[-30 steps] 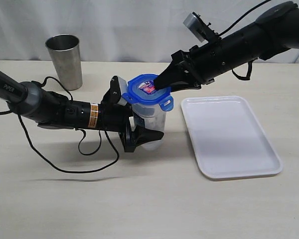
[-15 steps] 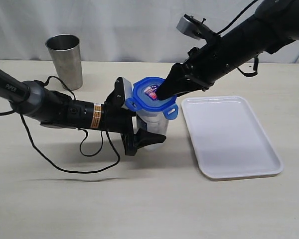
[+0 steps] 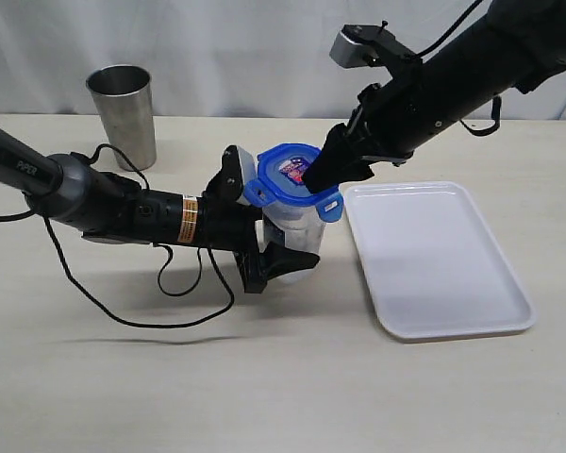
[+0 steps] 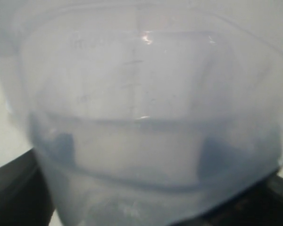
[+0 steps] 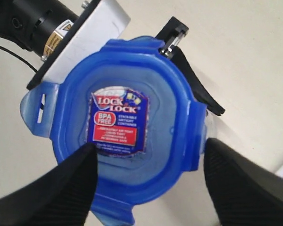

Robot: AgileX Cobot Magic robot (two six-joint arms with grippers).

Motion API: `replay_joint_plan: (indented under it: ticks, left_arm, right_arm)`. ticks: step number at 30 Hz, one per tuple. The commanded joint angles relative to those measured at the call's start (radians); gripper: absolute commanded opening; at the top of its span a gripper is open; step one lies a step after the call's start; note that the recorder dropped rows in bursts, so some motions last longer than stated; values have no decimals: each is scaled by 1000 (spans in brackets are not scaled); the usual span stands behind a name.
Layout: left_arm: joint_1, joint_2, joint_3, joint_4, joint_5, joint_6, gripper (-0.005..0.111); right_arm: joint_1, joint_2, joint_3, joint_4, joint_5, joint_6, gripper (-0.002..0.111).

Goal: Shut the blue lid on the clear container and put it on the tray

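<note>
While the pale counter [image 3: 170, 377] is occupied toward its right edge by the flat white rectangular plastic tray [image 3: 434, 255], the tall translucent plastic container [image 3: 292, 226] is held upright near the middle, just beside the tray, not on it. It is clamped by the left gripper [image 3: 269, 222], apparently to steady it against pressing from above. The small round blue plastic lid [image 5: 127, 188] is seated on its mouth, flaps seemingly unlatched, with the right gripper [image 3: 318, 179] spread wide over it. "LOCK & LOCK" and "BPA FREE" can be read on the lid's central sticker [image 5: 115, 120].
</note>
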Motion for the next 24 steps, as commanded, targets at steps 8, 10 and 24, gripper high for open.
replay_joint_plan:
  ticks: [8,10,24]
  left_arm:
    - [-8,2,-4,-10,25,-26,0]
    - [-8,2,-4,-12,25,-26,0]
    - [-8,2,-4,-14,25,-26,0]
  right_arm:
    - [6,-9,6,-6,-65,-9,75]
    - [6,-9,6,-6,-70,-13,76]
    - [6,-38,-88,-15,-26,35,76]
